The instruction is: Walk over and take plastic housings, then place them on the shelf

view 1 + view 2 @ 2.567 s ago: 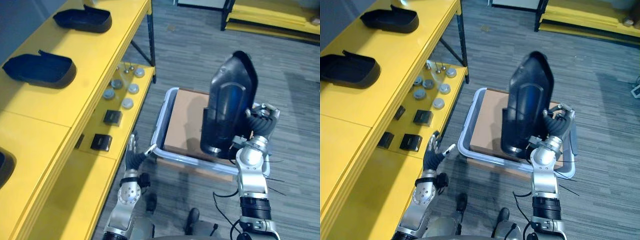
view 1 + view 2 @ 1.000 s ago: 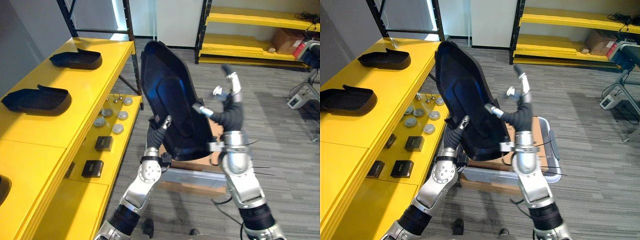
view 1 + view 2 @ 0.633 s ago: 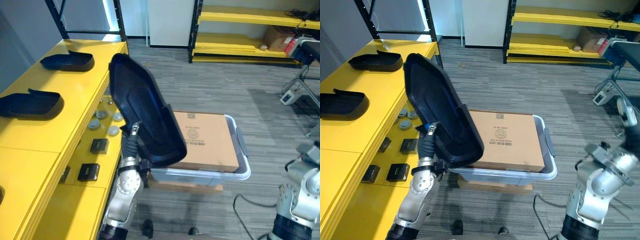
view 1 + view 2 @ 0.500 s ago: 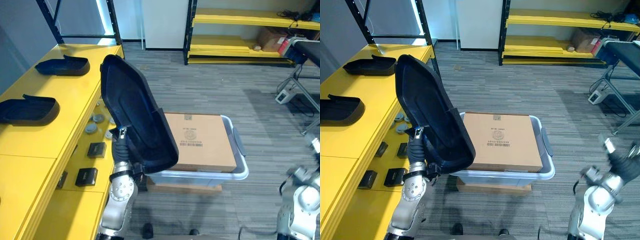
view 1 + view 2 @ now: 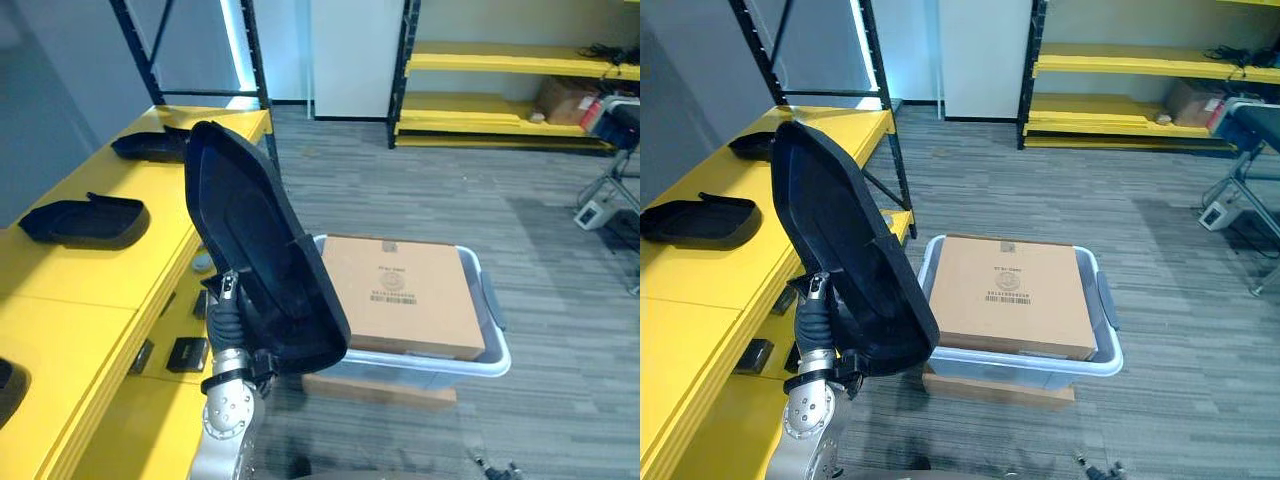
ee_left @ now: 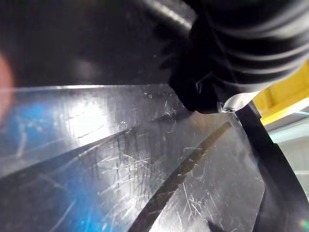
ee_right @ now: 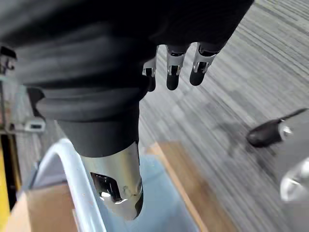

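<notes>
Your right hand [image 7: 175,67] has let go, fingers slack. Your left hand [image 5: 226,298] alone takes the housing [image 5: 255,250] to the shelf [image 5: 100,270], grip hidden

The two head cameras are looking down from high on the near side of the cardboard box [image 5: 405,295], facing it and the floor beyond. They are sitting side by side, so both are sharing the box, its grey tub [image 5: 430,366], the plastic housing [image 5: 250,250] left of the box and the yellow shelf [image 5: 100,280] further left. The left wrist camera is pressing almost against the housing's glossy inner face. The right wrist camera is peering down past the right hand [image 7: 174,72], catching the tub's rim around the box from close by.
</notes>
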{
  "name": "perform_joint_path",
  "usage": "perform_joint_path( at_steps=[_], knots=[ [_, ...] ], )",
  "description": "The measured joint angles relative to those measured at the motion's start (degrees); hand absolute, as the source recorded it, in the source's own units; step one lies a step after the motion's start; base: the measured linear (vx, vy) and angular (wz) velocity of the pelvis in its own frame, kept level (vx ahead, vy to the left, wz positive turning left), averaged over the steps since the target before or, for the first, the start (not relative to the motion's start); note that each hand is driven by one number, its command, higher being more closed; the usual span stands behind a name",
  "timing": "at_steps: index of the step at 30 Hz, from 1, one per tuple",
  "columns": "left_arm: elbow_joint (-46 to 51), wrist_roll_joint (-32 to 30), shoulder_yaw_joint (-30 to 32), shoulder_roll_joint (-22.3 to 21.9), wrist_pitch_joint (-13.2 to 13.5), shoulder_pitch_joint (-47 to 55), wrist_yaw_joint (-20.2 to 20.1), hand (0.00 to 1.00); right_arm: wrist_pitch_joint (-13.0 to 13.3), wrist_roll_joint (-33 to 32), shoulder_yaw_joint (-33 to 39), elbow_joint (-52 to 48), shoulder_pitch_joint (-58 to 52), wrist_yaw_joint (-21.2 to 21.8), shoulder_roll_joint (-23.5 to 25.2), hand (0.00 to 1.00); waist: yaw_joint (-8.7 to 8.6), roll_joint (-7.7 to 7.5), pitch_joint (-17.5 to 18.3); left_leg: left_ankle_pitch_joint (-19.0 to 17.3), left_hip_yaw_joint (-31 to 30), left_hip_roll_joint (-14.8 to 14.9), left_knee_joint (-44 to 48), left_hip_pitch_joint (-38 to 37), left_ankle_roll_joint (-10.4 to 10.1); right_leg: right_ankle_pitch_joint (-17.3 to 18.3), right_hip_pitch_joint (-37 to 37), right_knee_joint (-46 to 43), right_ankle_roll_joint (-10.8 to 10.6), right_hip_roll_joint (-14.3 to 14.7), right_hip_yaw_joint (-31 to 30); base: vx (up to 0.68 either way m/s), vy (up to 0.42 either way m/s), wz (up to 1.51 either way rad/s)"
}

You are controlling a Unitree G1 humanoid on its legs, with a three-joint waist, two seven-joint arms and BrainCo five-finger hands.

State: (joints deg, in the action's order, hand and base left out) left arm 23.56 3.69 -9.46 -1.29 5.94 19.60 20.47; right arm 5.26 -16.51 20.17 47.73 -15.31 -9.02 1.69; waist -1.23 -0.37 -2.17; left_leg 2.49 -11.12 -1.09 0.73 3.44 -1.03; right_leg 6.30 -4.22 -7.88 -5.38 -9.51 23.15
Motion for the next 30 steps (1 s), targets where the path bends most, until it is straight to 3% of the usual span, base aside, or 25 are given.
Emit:
perform_joint_path(
  at_steps=[2,3,6,7,10,12,14,15,16,17,18,20,21,22,24,25,27,29,30],
  knots=[
    [0.9,0.0,-0.4,-0.3,0.1,0.1,-0.6,1.0,-0.1,0.8,-1.1,0.8,0.3,0.4,0.1,0.0,0.46,-0.13,-0.4,-1.2,1.9,0.2,2.1,2.3,1.1,0.9,0.0,-1.4,-0.1,-1.0,3.5,-0.02,-0.006,1.08],
    [1.5,0.0,-0.6,-0.5,0.2,0.0,-0.6,1.0,-0.1,1.2,-1.4,0.8,0.5,0.4,0.3,0.0,0.44,-0.28,-0.5,-2.4,7.9,1.5,3.1,3.9,2.9,1.3,-0.3,-2.1,-0.2,-1.6,7.0,-0.01,0.028,1.46],
    [1.6,0.0,-1.2,-2.0,1.0,-0.1,-0.7,1.0,-0.4,2.1,-2.8,1.1,1.0,0.4,-0.8,0.0,0.84,0.55,-1.3,-3.4,26.1,6.7,6.2,6.8,4.5,1.5,-1.9,-1.8,-0.6,-2.9,14.4,0.04,0.049,1.4],
    [1.5,0.0,-1.8,-1.9,1.1,-0.3,-0.8,1.0,-0.8,2.9,-3.6,1.2,1.5,0.5,-0.9,0.0,0.44,0.42,-1.3,-3.6,36.9,9.0,6.2,6.2,4.7,1.3,-3.7,-1.1,-1.1,-3.7,18.8,0.11,0.034,1.53],
    [1.4,0.1,-3.5,-1.8,1.8,-1.6,-1.6,1.0,-1.0,3.7,-5.6,1.2,2.3,0.4,-0.9,0.0,0.65,0.59,-1.3,-1.6,48.7,11.0,7.6,5.4,4.3,1.0,-5.8,-0.9,-1.7,-4.9,24.2,0.15,0.111,1.37],
    [1.0,0.3,-4.5,-1.7,2.1,-2.9,-1.7,1.0,-1.7,3.8,-5.8,2.2,4.1,0.3,-0.6,0.0,1.33,-0.04,-1.4,-1.7,45.8,8.8,7.9,5.8,4.3,1.0,-7.2,-0.9,-1.7,-6.3,25.6,0.1,0.125,0.99],
    [-0.2,0.8,-4.7,-1.3,2.3,-6.0,-1.7,1.0,-1.9,4.3,-7.0,3.4,7.3,0.4,0.0,0.0,2.23,-1.73,-2.0,-4.6,43.6,6.3,9.5,6.5,4.9,1.0,-8.8,-1.9,-1.7,-8.4,26.7,0.12,0.169,0.66],
    [-0.8,0.8,-4.8,-1.3,2.3,-6.7,-1.7,1.0,-1.9,4.7,-7.0,3.6,8.0,0.4,0.0,0.0,2.23,-1.81,-2.0,-5.5,42.8,5.9,10.3,6.9,5.0,1.0,-8.7,-3.7,-1.7,-9.2,27.2,0.15,0.205,0.67],
    [-2.3,0.8,-4.8,-1.3,2.2,-7.7,-1.7,1.0,-2.2,5.8,-7.0,4.0,9.2,0.4,-0.3,0.0,2.15,-1.78,-2.0,-7.0,41.2,4.9,11.3,6.9,5.4,0.9,-8.2,-10.6,-1.5,-12.5,26.8,0.16,0.222,0.72],
    [-3.8,0.8,-5.1,-0.7,2.2,-8.6,-1.6,1.0,-2.4,6.1,-7.0,3.9,9.8,0.4,-0.6,0.0,1.84,-2.14,-2.3,-8.2,39.2,3.4,11.5,5.6,5.8,0.0,-6.5,-19.2,1.8,-16.3,24.0,0.23,0.244,0.83],
    [-4.4,0.8,-6.3,-0.3,2.1,-9.1,-1.5,1.0,-2.5,6.5,-7.0,4.1,9.2,0.4,-0.8,0.0,1.38,-2.08,-2.6,-8.6,37.5,2.6,11.0,4.3,5.8,-1.3,-4.5,-26.0,4.1,-18.0,18.9,0.22,0.196,0.88],
    [-5.8,0.5,-6.4,0.5,2.2,-10.1,-1.5,1.0,-2.6,7.2,-7.3,5.0,9.7,0.5,-0.9,0.0,0.65,-1.48,-3.0,-8.8,34.2,1.9,10.0,2.8,5.6,3.7,0.7,-32.6,2.2,-15.4,8.6,0.22,0.105,0.83],
    [-7.0,0.3,-5.9,0.5,2.2,-10.1,-0.9,1.0,-2.8,7.7,-7.9,4.9,10.1,0.5,-1.0,0.0,0.36,-1.14,-3.4,-8.3,31.8,1.5,8.4,0.7,6.0,8.5,4.9,-32.7,2.9,-11.1,1.0,0.26,0.095,0.76],
    [-7.5,0.3,-5.9,0.5,2.2,-10.1,-0.6,1.0,-2.7,7.7,-8.2,4.9,10.1,0.5,-1.0,0.0,0.3,-0.91,-3.6,-8.1,30.9,1.2,8.0,0.0,6.0,9.8,6.6,-31.4,3.1,-9.2,-2.0,0.3,0.093,1.1],
    [-9.3,0.1,-6.1,0.5,2.2,-10.2,-0.4,1.0,-2.4,7.7,-9.5,4.7,9.1,0.4,-1.5,0.0,-2.06,-1.53,-3.3,-7.8,24.8,-0.4,8.3,-1.1,5.9,12.5,10.6,-24.2,1.4,-1.4,-16.3,0.28,-0.012,1.67],
    [-9.7,0.1,-6.1,0.6,2.2,-10.2,-0.2,1.0,-2.3,7.7,-9.7,4.6,8.6,0.3,-1.5,0.0,-2.49,-2.4,-3.1,-7.9,21.9,-1.6,8.8,-1.2,5.7,11.3,11.4,-20.1,0.3,0.3,-20.4,0.21,-0.051,1.65],
    [-10.1,0.1,-6.0,0.8,2.4,-10.4,-0.2,1.0,-1.9,7.4,-10.1,4.7,7.5,0.4,-0.9,0.0,-1.63,-4.16,-3.5,-8.2,19.3,-3.8,9.2,-1.9,5.3,5.3,12.1,-14.7,-0.3,-0.7,-21.5,0.18,-0.087,1.16],
    [-9.3,0.1,-5.5,0.2,2.4,-8.7,-0.2,1.0,-1.8,7.7,-11.4,3.2,7.3,0.7,-1.6,0.0,0.95,-2.28,-2.9,-9.0,18.4,-1.8,9.8,-2.2,3.6,4.8,8.7,-10.8,0.4,0.5,-18.8,0.24,-0.139,0.53],
    [-9.0,0.2,-5.4,0.2,2.5,-8.4,-0.2,1.0,-1.7,7.7,-11.9,2.4,7.3,0.9,-1.6,0.0,1.27,-2.1,-2.9,-9.2,18.4,-1.3,9.8,-2.3,3.2,4.5,7.8,-9.7,0.8,1.0,-18.3,0.16,-0.125,0.12]
  ],
)
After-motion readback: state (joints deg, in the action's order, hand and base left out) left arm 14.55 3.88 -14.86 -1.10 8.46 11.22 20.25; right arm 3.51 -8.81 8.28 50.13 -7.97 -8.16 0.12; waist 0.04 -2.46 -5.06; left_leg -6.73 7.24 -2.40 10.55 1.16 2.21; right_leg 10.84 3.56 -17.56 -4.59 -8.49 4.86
